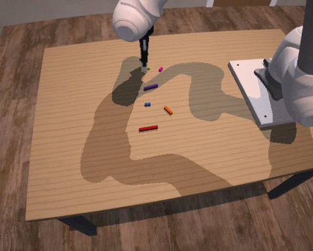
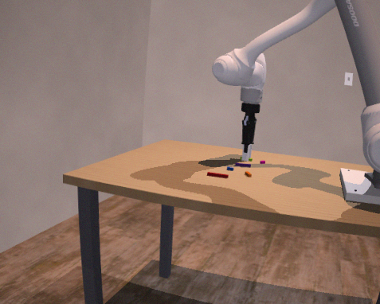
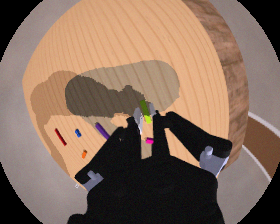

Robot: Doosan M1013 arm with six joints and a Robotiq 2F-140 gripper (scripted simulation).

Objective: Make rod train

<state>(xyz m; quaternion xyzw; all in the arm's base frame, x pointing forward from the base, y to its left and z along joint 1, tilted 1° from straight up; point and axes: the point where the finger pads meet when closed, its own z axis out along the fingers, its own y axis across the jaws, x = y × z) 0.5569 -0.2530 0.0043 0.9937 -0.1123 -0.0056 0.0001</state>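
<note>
The lime rod (image 1: 148, 68) (image 2: 250, 160) (image 3: 148, 120) lies on the table. My gripper (image 1: 144, 69) (image 2: 246, 158) (image 3: 145, 111) is low around its middle, fingers narrowly open on either side; contact is not visible. The red rod (image 1: 148, 128) (image 2: 217, 175) (image 3: 60, 137) lies farther forward. Two blue rods (image 1: 147, 104) (image 2: 230, 169) (image 3: 78, 133) lie close together, roughly in line, between the red and purple rods. The purple rod (image 1: 151, 87) (image 2: 243, 165) (image 3: 102, 131), magenta rod (image 1: 161, 69) (image 2: 262, 161) (image 3: 149, 141) and orange rod (image 1: 168, 110) (image 2: 248, 173) (image 3: 84, 154) lie apart.
The robot's base plate (image 1: 252, 89) (image 2: 347, 187) stands at the right of the table. The purple rod is the nearest rod in front of the lime one, and the magenta rod is just to its right. The back table edge lies beyond the gripper.
</note>
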